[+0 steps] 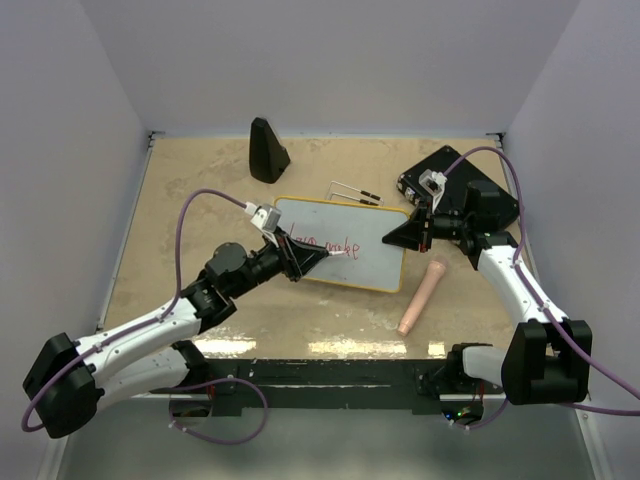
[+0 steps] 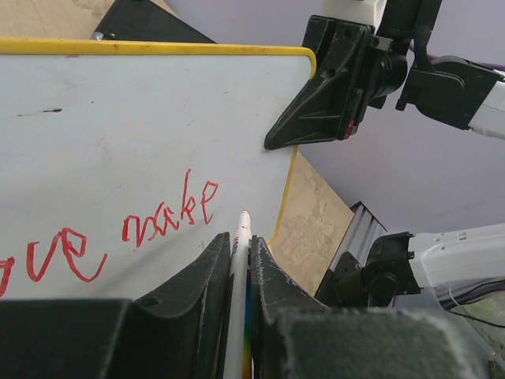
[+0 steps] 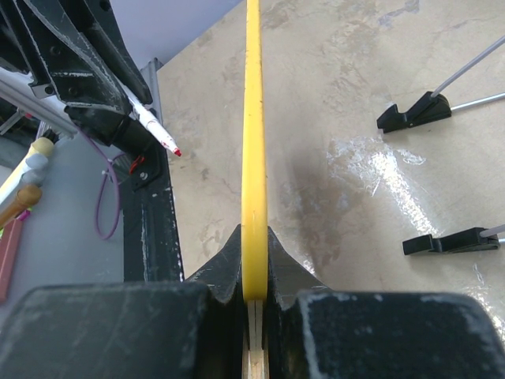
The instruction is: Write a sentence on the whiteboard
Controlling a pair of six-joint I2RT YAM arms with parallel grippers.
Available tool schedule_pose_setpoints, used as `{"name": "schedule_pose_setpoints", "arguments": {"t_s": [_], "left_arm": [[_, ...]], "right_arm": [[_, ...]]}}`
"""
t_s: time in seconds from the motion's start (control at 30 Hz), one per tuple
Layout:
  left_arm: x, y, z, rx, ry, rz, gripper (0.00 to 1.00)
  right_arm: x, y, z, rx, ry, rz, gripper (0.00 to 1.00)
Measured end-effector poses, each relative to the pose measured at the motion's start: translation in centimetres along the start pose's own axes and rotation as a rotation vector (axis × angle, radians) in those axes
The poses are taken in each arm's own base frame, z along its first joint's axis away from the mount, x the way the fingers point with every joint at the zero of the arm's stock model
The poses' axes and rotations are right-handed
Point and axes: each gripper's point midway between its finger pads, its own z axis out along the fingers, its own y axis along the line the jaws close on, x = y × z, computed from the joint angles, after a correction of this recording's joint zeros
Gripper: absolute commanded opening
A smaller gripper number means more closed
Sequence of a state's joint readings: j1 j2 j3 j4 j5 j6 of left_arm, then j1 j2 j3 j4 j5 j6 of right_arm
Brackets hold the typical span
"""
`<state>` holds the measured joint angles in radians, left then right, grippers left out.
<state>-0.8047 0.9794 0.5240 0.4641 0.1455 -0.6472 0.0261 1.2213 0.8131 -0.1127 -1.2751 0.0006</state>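
The whiteboard (image 1: 345, 262) lies mid-table, white with a yellow rim (image 3: 254, 158). The sentence (image 1: 325, 245) is red cursive; in the left wrist view its words (image 2: 166, 217) end in "make". My left gripper (image 1: 318, 257) (image 2: 241, 238) is shut on a white marker (image 2: 239, 268) with a red tip. The tip hangs over the board near the end of the last word, and the right wrist view shows a small gap between the marker (image 3: 154, 126) and the board. My right gripper (image 1: 412, 235) (image 3: 254, 245) is shut on the board's right edge, also seen as the right gripper (image 2: 316, 103) in the left wrist view.
A black cone-shaped object (image 1: 267, 150) stands at the back. Two thin metal rods with black ends (image 1: 355, 192) (image 3: 414, 114) lie behind the board. A black device (image 1: 460, 190) sits at back right. A peach-coloured cylinder (image 1: 420, 297) lies right of the board.
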Motion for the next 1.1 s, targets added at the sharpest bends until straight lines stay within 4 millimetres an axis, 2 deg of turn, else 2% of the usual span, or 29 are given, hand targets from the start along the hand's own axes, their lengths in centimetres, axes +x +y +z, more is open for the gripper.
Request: {"name": "schedule_pose_setpoints", "arguments": {"t_s": [0.4,0.73,1.1], "left_arm": [[1.0,0.6,-1.3,-0.014,-0.001,-0.025,0.00],[1.1,0.8,-1.3,-0.023,0.001,-0.024,0.00],[2.3,0.6,-0.8,-0.014,0.032,-0.017,0.00]], "right_arm": [[-0.1,0.1,0.0,0.000,-0.002,-0.006,0.00],[-0.1,0.1,0.0,0.000,-0.002,-0.006,0.00],[-0.1,0.1,0.0,0.000,-0.002,-0.006,0.00]]}}
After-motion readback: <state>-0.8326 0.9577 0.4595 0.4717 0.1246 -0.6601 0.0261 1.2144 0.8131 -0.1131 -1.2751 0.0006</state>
